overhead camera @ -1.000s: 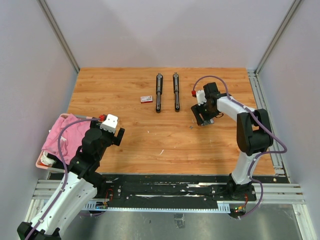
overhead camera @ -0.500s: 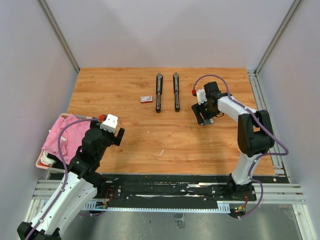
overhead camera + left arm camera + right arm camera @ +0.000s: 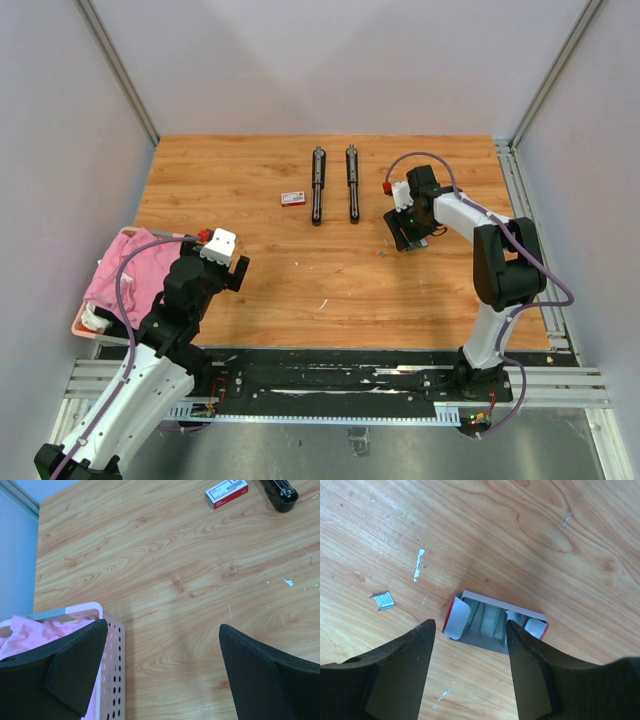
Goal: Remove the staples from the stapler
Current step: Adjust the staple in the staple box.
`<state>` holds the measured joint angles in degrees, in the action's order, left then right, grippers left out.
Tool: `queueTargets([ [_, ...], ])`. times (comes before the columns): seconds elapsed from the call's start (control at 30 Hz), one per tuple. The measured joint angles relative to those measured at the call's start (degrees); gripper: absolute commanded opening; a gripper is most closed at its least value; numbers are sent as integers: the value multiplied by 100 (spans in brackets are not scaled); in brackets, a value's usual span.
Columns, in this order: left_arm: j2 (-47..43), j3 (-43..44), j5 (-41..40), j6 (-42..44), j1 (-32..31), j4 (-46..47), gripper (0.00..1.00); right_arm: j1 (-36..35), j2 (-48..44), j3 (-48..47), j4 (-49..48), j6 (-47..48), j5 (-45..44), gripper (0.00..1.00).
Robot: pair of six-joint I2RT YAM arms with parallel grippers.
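Two black staplers [image 3: 317, 185] [image 3: 352, 183] lie side by side at the far middle of the table. My right gripper [image 3: 407, 233] hovers to their right, open. In the right wrist view its fingertips [image 3: 426, 630] frame an opened red-and-white box [image 3: 495, 622] lying on the wood, with silvery staple strips inside; the right gripper [image 3: 470, 626] holds nothing. Loose staples lie nearby: a small bent bit [image 3: 384, 600] and a thin strip [image 3: 419, 565]. My left gripper [image 3: 162, 627] stands wide open and empty over bare wood at the near left.
A closed red-and-white box [image 3: 293, 198] sits left of the staplers, also seen in the left wrist view as the closed box [image 3: 226, 492]. A pink perforated basket [image 3: 107, 670] with pink cloth [image 3: 130, 270] stands at the table's left edge. Metal rails run along the right side.
My right gripper has stayed in place over the opened box, and its jaws have narrowed a little. The left arm has not moved.
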<state>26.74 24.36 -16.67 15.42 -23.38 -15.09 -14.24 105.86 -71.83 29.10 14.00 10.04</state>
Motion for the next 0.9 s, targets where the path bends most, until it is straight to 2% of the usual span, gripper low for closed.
queueTargets([
  [0.57, -2, 0, 0, 0, 0, 0, 98, 0, 98, -2, 87, 17, 197, 61],
  [0.9, 0, 0, 0, 0, 0, 0, 98, 0, -55, -2, 120, 52, 256, 69],
])
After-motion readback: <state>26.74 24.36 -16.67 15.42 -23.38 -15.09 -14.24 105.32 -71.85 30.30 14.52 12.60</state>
